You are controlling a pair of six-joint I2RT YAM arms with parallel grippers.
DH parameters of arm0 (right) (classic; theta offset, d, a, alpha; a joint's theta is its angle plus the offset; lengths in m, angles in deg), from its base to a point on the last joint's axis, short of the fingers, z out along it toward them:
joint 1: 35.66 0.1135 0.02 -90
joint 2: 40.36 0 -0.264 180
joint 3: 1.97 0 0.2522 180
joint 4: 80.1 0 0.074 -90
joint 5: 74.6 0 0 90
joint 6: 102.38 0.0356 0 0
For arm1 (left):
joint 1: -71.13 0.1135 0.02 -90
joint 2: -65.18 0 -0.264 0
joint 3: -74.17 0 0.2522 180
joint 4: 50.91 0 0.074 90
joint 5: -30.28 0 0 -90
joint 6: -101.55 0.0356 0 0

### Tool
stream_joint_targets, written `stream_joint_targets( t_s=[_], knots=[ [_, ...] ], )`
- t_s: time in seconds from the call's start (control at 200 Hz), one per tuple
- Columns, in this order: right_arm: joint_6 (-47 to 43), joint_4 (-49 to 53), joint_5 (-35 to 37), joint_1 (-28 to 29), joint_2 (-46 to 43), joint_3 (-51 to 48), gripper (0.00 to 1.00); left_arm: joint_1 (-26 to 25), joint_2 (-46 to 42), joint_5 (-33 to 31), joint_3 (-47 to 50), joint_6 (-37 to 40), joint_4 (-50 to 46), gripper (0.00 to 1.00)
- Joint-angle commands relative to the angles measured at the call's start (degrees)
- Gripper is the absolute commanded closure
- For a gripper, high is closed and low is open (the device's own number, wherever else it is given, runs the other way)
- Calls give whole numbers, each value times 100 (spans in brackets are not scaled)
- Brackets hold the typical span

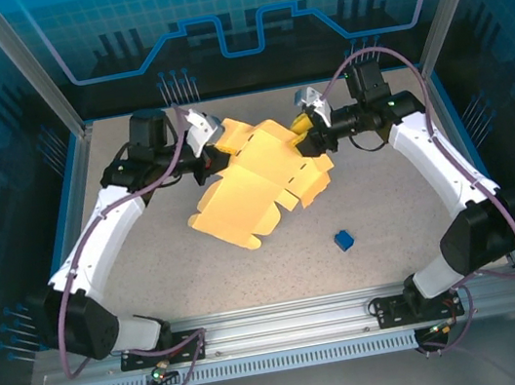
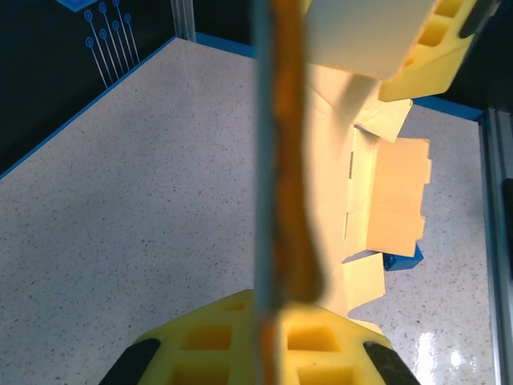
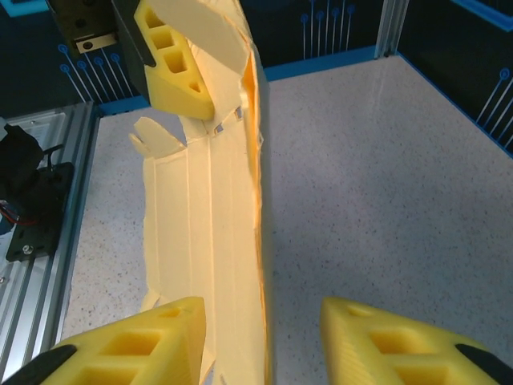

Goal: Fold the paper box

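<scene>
The paper box (image 1: 256, 181) is a pale yellow creased sheet, mostly unfolded, in the middle of the table, with its far part lifted. My left gripper (image 1: 214, 150) holds its far left edge. In the left wrist view the sheet (image 2: 284, 160) runs edge-on between the pressed-together fingers of the left gripper (image 2: 272, 303). My right gripper (image 1: 313, 139) sits at the far right edge of the sheet. In the right wrist view the right gripper (image 3: 264, 311) is part open, with the raised edge of the paper box (image 3: 212, 216) standing between the fingers, near the left one.
A tiny blue cube (image 1: 344, 239) lies on the speckled table (image 1: 152, 269) in front and to the right of the sheet, and the blue cube (image 2: 401, 258) peeks from behind a flap. An aluminium rail (image 1: 280, 327) runs along the near edge.
</scene>
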Motion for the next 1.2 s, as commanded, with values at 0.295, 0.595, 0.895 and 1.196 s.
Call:
stream_joint_targets(
  t_s=[0.295, 0.595, 0.895, 1.196],
  knots=[
    [255, -726, 197, 22, -292, -272, 64, 50, -135, 353, 98, -349, 166, 100],
    [318, -900, 450, 85, -449, -406, 67, 58, -58, 347, 59, -457, 157, 100],
    [497, -1647, 2443, 646, -886, -998, 89, 58, -49, 200, 16, -1228, 308, 100],
    [72, -3533, 6093, 2033, -1380, -2334, 92, 50, -174, 130, 598, -3067, 1203, 100]
  ],
)
